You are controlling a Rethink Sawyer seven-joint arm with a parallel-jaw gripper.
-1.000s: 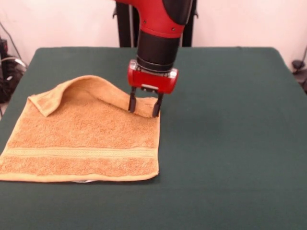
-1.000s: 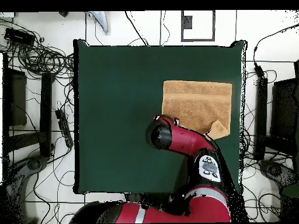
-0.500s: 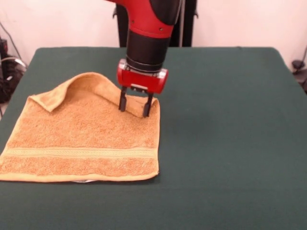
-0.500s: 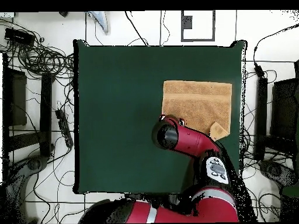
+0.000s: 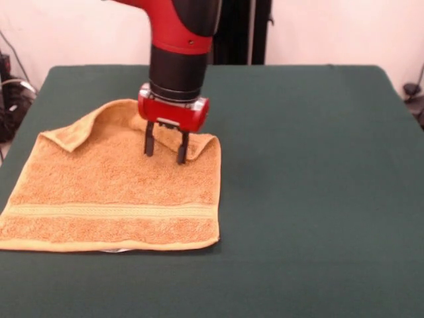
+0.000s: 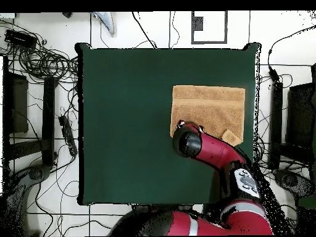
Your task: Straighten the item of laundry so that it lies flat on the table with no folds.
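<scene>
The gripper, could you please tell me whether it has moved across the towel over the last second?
Yes. In the front view the gripper has slid leftward from the towel's right edge toward its folded far-left corner.

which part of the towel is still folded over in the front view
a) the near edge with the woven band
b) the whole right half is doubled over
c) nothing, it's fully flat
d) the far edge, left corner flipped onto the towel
d: the towel has its far edge curled up and its far left corner turned back onto itself, while the near banded edge lies flat; the open pincer stands at that far fold.
</scene>
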